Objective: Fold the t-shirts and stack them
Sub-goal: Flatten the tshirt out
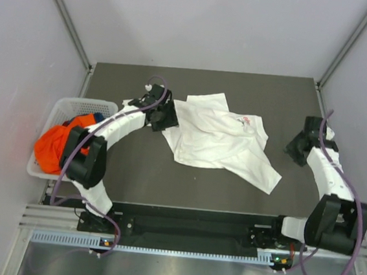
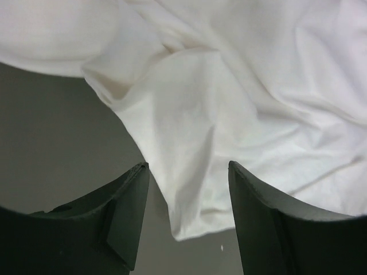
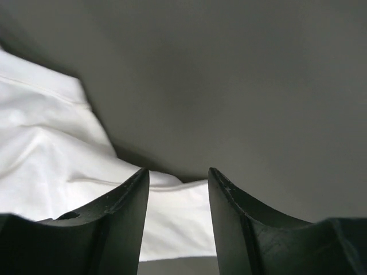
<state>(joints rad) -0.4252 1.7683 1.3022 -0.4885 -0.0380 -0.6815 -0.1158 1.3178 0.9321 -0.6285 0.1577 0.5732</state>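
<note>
Looks like the flatten-it-out step: the white t-shirt (image 1: 219,138) lies rumpled on the worktop (image 1: 134,172), one corner inside the wide-open left gripper (image 2: 186,166), another edge just below the right gripper (image 3: 178,172), also open and empty. Next, I'd guess, both pinch cloth and pull apart.

A white tee (image 2: 229,103) fills the top and right of the view, rumpled into soft folds and creases. Its edge runs down from the upper left to a rounded corner low in the middle. Bare dark grey desk (image 2: 51,137) shows on the left and in a strip at the bottom. The left claw (image 2: 187,166) stands wide, its two dark fingers (image 2: 126,217) rising from the bottom edge. The tee's corner lies between them, gripped by neither.
</note>
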